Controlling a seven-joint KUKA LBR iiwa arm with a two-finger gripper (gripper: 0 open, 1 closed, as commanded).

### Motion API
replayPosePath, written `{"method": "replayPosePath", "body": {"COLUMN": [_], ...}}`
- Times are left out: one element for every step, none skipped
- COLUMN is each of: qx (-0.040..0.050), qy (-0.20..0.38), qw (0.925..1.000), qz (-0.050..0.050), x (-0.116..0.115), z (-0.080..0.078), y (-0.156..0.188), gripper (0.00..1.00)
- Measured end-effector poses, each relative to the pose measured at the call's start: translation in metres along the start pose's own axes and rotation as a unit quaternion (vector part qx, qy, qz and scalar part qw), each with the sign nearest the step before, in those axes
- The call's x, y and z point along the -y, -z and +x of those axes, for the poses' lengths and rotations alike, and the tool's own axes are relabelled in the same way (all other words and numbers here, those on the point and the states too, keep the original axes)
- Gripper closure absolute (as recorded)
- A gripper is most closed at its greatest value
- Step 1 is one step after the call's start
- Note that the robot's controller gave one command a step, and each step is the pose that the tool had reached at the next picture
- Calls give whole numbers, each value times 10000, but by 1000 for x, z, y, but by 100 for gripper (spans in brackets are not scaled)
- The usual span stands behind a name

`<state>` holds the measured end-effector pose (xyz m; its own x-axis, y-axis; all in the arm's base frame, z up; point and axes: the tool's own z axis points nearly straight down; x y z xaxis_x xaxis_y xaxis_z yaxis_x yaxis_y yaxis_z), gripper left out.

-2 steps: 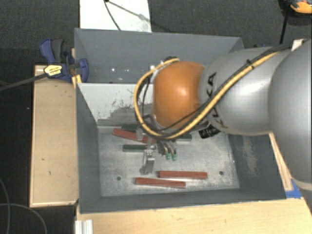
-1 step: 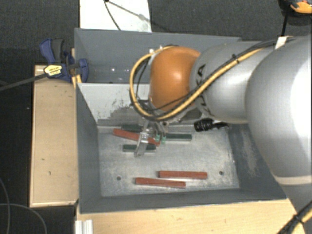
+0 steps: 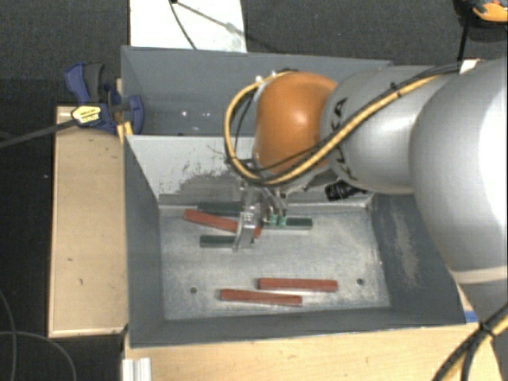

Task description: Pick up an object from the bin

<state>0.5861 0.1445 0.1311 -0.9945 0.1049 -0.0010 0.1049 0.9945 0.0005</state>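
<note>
A dark floor is spreading all around. A black cable is running across it from the left, and more cables are curling at the lower left. A white sheet is lying at the top. An orange-and-black device is sitting in the top right corner.

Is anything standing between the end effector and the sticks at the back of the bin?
Nothing visible does. The end effector is down at the red stick and the dark green sticks; two brown sticks lie apart, nearer the front.
</note>
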Motion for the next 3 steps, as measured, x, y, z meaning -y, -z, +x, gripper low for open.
{"method": "replayPosePath", "body": {"qx": [11, 15, 18], "qy": [-977, -1233, -2306], "qw": [9952, 9924, 9730], "qz": [-6, -8, -22], "x": [-17, -17, -23], "z": [2, 2, 9], "y": [13, -33, -55], "gripper": [0, 0, 100]}}
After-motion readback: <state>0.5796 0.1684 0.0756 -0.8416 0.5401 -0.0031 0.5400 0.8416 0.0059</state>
